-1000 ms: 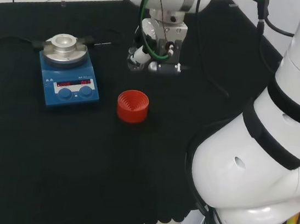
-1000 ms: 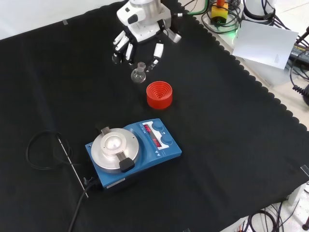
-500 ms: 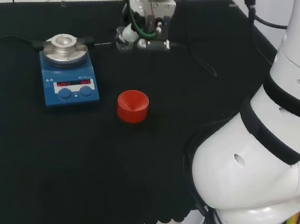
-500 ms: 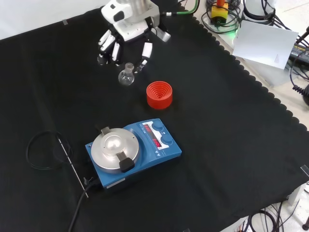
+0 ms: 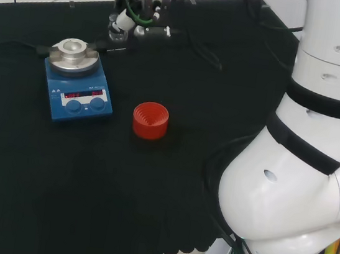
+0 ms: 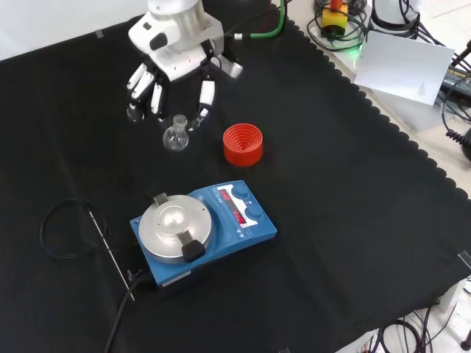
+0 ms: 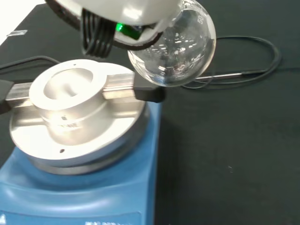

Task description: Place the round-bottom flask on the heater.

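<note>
Front view: the round-bottom flask (image 6: 175, 136) is seen hanging clear of the cloth, pinched at its neck by the curled fingers (image 6: 203, 101) and thumb of the hand (image 6: 168, 77). It is held above and slightly left of the heater (image 6: 202, 230), w/ the red ribbed stand (image 6: 243, 144) just beside it to the right and standing empty. The flask appears empty, though clear glass makes this hard to confirm.

In the wrist view the bulb (image 7: 173, 49) is seen close to the heater's round metal block (image 7: 75, 101), off to one side of its dished recess and not yet over it. In the head view the hand (image 5: 131, 18) is found beyond the heater (image 5: 77, 86), near the far edge of the cloth.

Judged stage: carry nearly done, lowering not yet begun.

Risks from here:
- If the bulb is brought down off-centre, the rim of the block could be struck and the glass chipped, or the flask could roll off once released.
- The black clamp pieces at the block's sides could be clipped on approach.
- Since only the neck is held, the flask may swing or tilt during a quick stop.
- The thin probe and cable (image 7: 243, 61) lying nearby could be snagged.
</note>
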Controlling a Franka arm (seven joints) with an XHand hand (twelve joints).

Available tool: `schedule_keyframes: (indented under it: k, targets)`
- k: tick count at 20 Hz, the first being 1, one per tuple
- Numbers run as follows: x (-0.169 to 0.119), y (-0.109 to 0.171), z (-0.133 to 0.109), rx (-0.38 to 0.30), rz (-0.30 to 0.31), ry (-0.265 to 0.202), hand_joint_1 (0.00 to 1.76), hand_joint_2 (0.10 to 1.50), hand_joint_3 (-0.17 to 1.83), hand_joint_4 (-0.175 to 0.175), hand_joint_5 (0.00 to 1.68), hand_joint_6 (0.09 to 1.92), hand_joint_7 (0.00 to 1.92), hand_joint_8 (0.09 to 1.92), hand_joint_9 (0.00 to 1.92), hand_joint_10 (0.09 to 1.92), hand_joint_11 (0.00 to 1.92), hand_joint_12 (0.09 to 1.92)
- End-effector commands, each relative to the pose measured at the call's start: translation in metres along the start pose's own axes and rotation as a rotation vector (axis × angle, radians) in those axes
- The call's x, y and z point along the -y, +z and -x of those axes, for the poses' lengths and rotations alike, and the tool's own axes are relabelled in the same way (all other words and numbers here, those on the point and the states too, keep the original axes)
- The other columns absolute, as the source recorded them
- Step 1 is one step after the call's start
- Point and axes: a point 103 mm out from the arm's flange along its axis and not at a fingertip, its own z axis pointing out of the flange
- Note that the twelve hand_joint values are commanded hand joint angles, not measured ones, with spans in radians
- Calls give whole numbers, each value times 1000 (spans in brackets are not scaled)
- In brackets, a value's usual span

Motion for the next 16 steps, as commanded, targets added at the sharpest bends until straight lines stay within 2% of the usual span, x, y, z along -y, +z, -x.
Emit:
schedule_keyframes:
  k: [1, 16]
  targets:
    - [-26, 12, -34, -6, -39, -72, 1112, 664, 793, 67, 1125, 995, 361, 683, 655, 599, 450, 1297]
    - [-72, 30, -64, -16, -63, -127, 1113, 660, 798, 63, 1126, 995, 362, 685, 655, 600, 452, 1298]
